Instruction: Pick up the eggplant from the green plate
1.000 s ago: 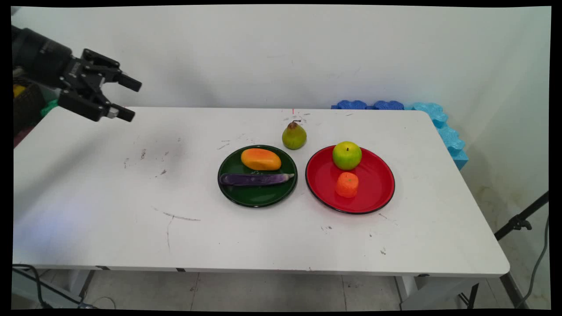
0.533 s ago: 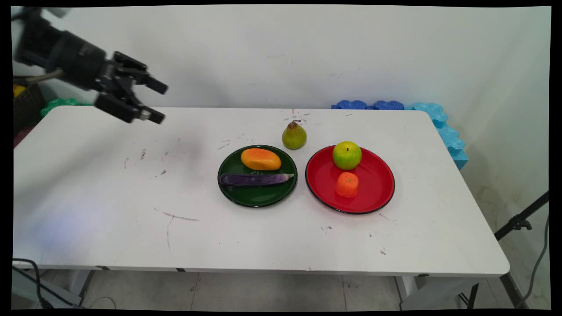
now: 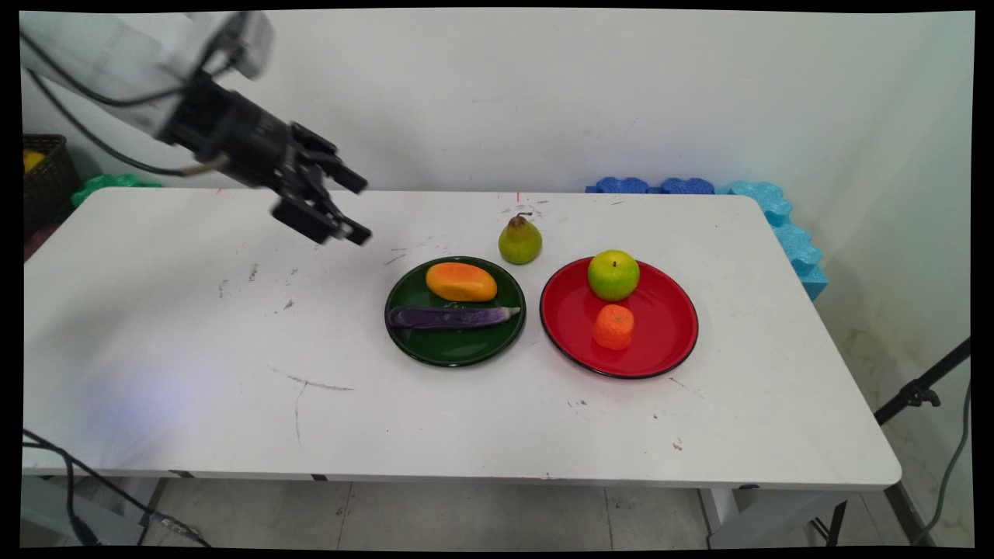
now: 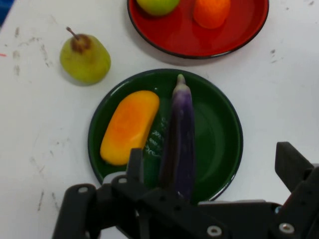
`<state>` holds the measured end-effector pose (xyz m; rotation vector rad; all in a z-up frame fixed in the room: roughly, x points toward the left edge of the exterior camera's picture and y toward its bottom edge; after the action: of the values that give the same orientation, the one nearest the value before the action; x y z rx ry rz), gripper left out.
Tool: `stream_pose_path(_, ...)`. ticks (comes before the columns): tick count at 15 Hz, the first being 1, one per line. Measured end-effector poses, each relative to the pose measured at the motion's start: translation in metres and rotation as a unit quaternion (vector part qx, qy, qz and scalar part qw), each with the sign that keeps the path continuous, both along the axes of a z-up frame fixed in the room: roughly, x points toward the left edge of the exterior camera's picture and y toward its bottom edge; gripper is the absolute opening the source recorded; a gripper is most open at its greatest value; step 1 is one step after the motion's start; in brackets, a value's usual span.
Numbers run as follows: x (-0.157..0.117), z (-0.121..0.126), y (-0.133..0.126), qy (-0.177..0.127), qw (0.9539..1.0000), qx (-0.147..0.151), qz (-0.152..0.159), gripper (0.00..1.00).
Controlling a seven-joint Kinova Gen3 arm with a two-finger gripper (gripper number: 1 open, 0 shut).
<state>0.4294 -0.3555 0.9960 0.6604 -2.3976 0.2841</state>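
My black gripper [image 3: 359,208] hangs open and empty above the table, left of the green plate [image 3: 456,350]. That plate carries an orange mango [image 3: 461,281] and a purple eggplant [image 3: 453,316]. In the hand view the gripper [image 4: 214,167] frames the green plate [image 4: 219,124], with the mango [image 4: 129,127] and eggplant [image 4: 179,134] lying side by side on it. A green pear [image 3: 519,240] stands on the table behind the plates, also seen as the pear [image 4: 85,57] in the hand view.
A red plate [image 3: 660,326] to the right holds a green apple [image 3: 613,275] and an orange [image 3: 613,326]. Blue foam pieces [image 3: 769,210] lie along the table's far right corner. A dark basket [image 3: 43,167] sits off the far left end.
The gripper has travelled right and slightly down, from the table's far left corner toward the green plate. Its fingers have stayed open. The fruit and plates have not moved.
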Motion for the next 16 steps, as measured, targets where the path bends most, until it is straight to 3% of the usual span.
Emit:
stream_pose_path(8,-0.058,-0.059,-0.033,-0.044,0.9986,0.029,0.002,1.0)
stream_pose_path(16,-0.087,-0.113,-0.063,-0.08,0.9949,0.062,-0.005,1.0)
